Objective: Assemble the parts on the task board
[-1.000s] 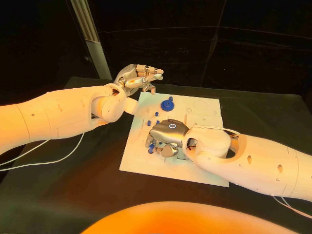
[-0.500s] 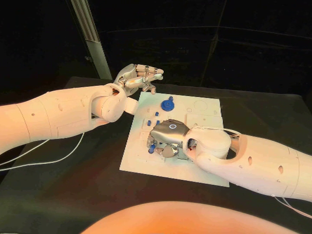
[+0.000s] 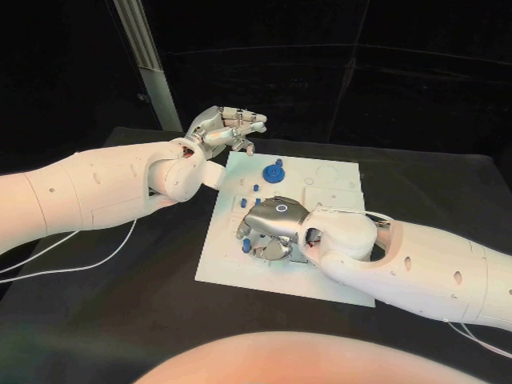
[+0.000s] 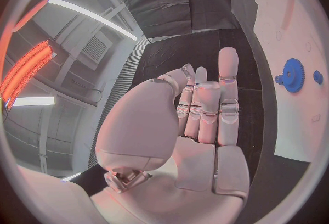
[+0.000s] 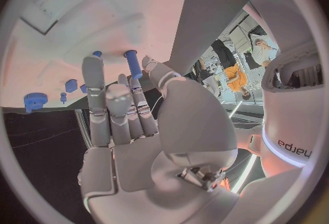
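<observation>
The white task board (image 3: 331,182) lies in the middle of the black table. A blue gear (image 3: 274,170) stands near its far edge, with small blue pegs (image 3: 256,190) just nearer. My right hand (image 3: 274,228) hovers palm down over the board's left middle and is opening, having let go of a blue peg (image 5: 134,63) that stands on the board (image 5: 68,26) beside the thumb. My left hand (image 3: 225,128) is raised beyond the board's far left corner, fingers curled in on nothing (image 4: 205,108). The gear (image 4: 293,74) lies off to that hand's side.
Other small blue pieces (image 5: 71,85) and the gear (image 5: 35,100) sit on the board beyond my right fingers. A grey upright post (image 3: 141,56) stands behind the table at the far left. White cables (image 3: 60,268) trail over the table's left side.
My right hand has stayed nearly in place and opened to release the peg. The left hand has not moved.
</observation>
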